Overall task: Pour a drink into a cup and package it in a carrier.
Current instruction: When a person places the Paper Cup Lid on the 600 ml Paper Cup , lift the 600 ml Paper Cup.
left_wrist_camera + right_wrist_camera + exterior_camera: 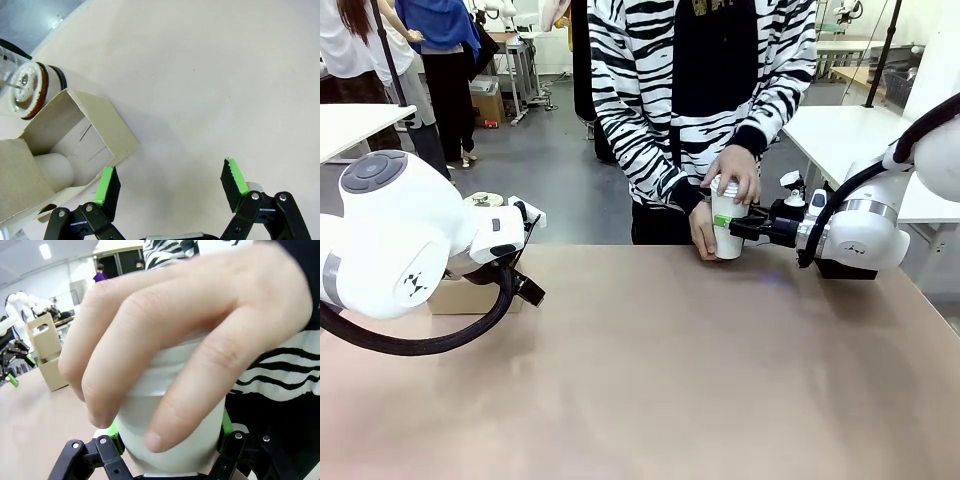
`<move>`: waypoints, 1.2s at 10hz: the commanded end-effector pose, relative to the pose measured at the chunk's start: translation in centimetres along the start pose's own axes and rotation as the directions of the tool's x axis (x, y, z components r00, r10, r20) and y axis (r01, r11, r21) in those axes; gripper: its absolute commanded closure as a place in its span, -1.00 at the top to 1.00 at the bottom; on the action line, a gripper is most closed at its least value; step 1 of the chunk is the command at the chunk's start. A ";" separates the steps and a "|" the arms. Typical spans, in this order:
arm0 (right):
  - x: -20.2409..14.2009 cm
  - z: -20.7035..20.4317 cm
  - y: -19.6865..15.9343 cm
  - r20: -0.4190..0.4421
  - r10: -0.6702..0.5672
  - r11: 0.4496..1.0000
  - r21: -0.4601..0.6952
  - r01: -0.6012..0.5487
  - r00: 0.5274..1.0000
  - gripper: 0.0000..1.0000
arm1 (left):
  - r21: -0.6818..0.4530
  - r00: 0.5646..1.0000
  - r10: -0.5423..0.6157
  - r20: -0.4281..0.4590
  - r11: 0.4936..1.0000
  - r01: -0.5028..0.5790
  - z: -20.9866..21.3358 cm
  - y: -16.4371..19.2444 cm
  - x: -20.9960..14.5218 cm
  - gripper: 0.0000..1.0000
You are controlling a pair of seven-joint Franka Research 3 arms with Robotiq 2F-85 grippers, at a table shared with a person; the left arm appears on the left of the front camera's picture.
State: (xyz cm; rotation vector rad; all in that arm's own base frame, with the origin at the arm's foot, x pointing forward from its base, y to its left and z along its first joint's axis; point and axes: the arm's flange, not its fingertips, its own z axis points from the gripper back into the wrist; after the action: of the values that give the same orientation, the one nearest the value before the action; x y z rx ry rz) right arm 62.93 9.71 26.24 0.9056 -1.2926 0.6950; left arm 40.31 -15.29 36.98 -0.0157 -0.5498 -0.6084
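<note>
Two hands and one gripper are on the same thing right now. The tall white tapered paper cup stands at the far edge of the tan worktop, right of centre in the front view. The right gripper has its green pads against the cup's sides, so it looks clamped on. The person in the zebra-striped top has one hand over the lid and the other hand low on the cup. My guess is the pouring's done and the lid is being pressed down, so we're between filling and packing.

Next would be carrying the cup across to the small brown cardboard carrier at the left of the frame, half hidden behind the left arm. That needs the person's hands off first, then a level lift and a straight drop into the open, square-sided box.

The left gripper hangs wide open with nothing in it, just beside the carrier in its wrist view. The clear cylindrical jug with a metal end sits just beside the carrier, upper left there. Something white and rounded is inside the carrier, can't tell what. The left arm sits right by the drop zone, so it could get in the way.
</note>
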 end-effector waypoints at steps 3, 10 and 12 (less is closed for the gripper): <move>0.2 -0.1 0.0 0.013 -0.004 1.000 -0.005 0.004 1.000 0.60 | -0.003 1.000 0.003 0.002 1.000 -0.003 0.0 0.1 0.0 1.00; 0.2 -0.1 0.0 0.013 -0.004 1.000 -0.005 0.004 1.000 0.60 | -0.003 1.000 0.003 0.002 1.000 -0.003 0.0 0.1 0.0 1.00; 0.2 -0.1 0.0 0.013 -0.004 1.000 -0.005 0.004 1.000 0.60 | -0.003 1.000 0.003 0.002 1.000 -0.003 0.0 0.1 0.0 1.00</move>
State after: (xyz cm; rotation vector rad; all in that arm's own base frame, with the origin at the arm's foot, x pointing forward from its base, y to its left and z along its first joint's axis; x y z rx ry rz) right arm 62.86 9.68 25.95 0.9079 -1.2885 0.6921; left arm 40.31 -15.29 36.98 -0.0157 -0.5498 -0.6084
